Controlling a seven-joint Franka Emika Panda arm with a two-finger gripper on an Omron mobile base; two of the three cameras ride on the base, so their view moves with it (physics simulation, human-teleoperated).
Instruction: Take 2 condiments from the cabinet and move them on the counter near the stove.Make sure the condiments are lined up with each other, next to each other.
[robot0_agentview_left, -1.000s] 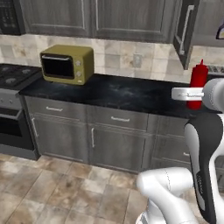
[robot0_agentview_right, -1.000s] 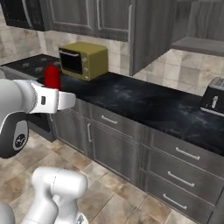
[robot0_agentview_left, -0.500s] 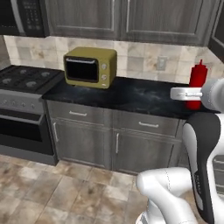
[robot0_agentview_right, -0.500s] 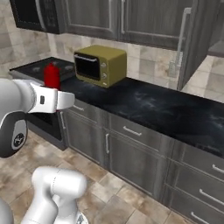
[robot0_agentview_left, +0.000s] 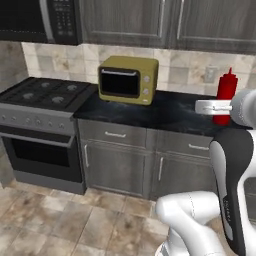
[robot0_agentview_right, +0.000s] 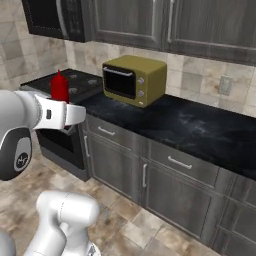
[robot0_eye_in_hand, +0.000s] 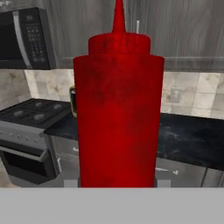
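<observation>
Stove at far left under the black microwave; four burners, knob row, oven door below. Just right of it the black tabletop begins, over grey drawer fronts. Olive-yellow toaster oven stands at the tabletop's left end, close beside the stove. Bare tabletop runs on to the right of the toaster oven.

Red squeeze bottle is at right, upright, off the tabletop, carried by the gripper. Hand view: bottle body close up; fingers pinching it low on both sides, tips mostly hidden behind it.

Step in hand (judgement): transport of the first condiment toward the stove end. Second bottle not seen.

Next move calls for: carry bottle left, set it upright on free tabletop near the stove, clear of the toaster oven, leaving room alongside for the second bottle in line
</observation>
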